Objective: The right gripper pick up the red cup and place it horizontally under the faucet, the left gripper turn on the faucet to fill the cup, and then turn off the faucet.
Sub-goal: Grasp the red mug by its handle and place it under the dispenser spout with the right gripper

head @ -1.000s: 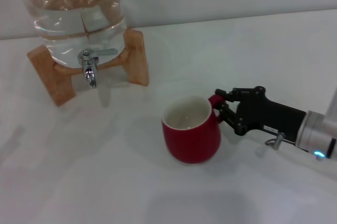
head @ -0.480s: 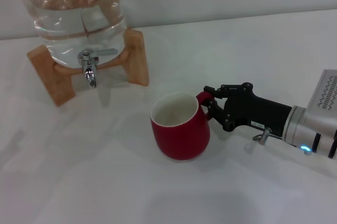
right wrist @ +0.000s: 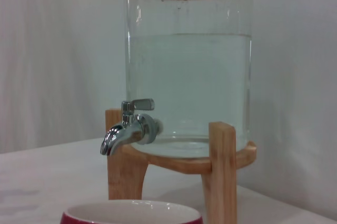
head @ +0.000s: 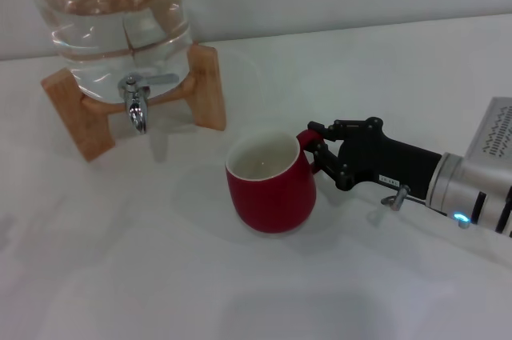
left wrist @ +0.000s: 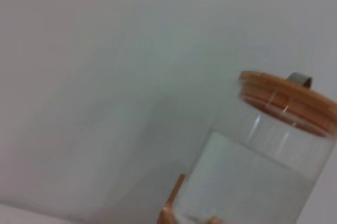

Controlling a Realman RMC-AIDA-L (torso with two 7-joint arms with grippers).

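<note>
On the white counter (head: 144, 276), at the far left, the clear water jar (head: 112, 12) sits in its wooden stand (head: 206, 88) — roughly two-thirds full in the right wrist view, its top cut off in the head view. The faucet (head: 136, 104) juts from the jar's base, spout turned down, lever (right wrist: 141, 104) lying flat. Toward the middle the red cup (head: 270, 190) is held off the counter, upright, right of and nearer than the spout; its white inside looks empty. The right tool (head: 317, 156) is clamped on the cup's small handle. The left tool is out of sight — its wrist view catches only the jar and wooden lid (left wrist: 287, 100).
</note>
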